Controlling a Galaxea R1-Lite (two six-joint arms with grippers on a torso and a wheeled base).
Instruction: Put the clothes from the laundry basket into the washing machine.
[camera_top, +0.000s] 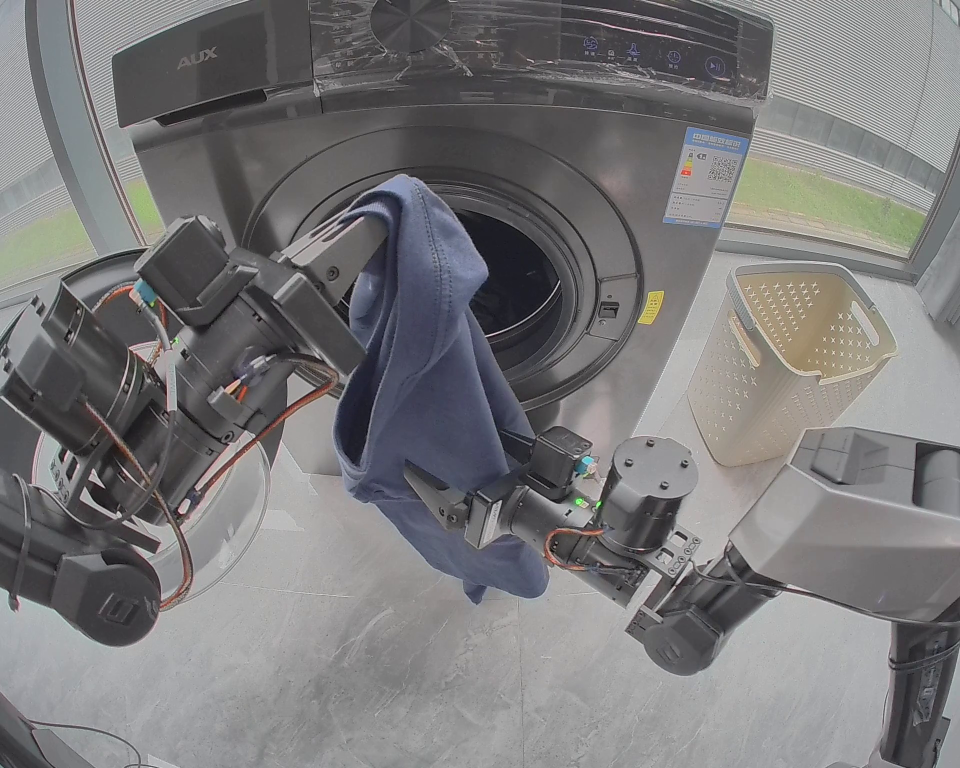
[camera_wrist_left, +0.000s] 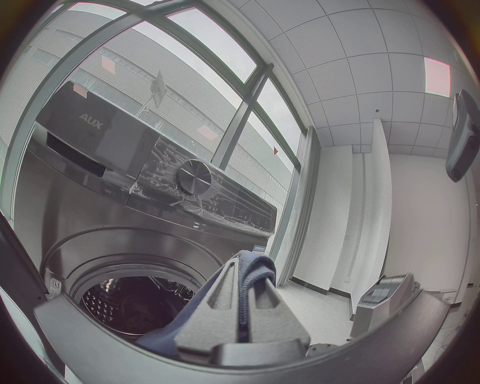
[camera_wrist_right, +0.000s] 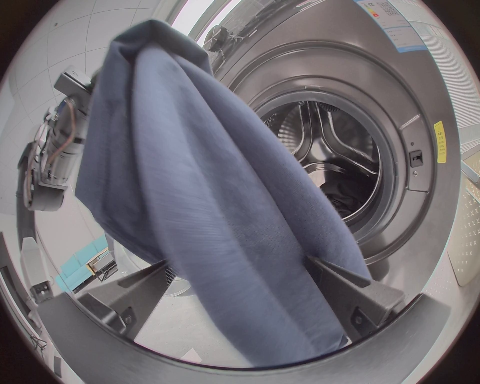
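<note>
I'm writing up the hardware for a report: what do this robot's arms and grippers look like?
The left arm is black and dark grey, with round motor housings and loose orange-brown cables. The right arm has a light grey boxy shell, a round black motor, orange wires and a green light. The left gripper and right gripper have dark grey, wedge-shaped fingers with recessed panels.

The washing machine (camera_top: 600, 180) front looks like brushed satin metal, with crinkly clear film over the glossy panel. The shirt (camera_top: 430, 380) is soft matt cloth, the laundry basket (camera_top: 790, 370) perforated plastic.
</note>
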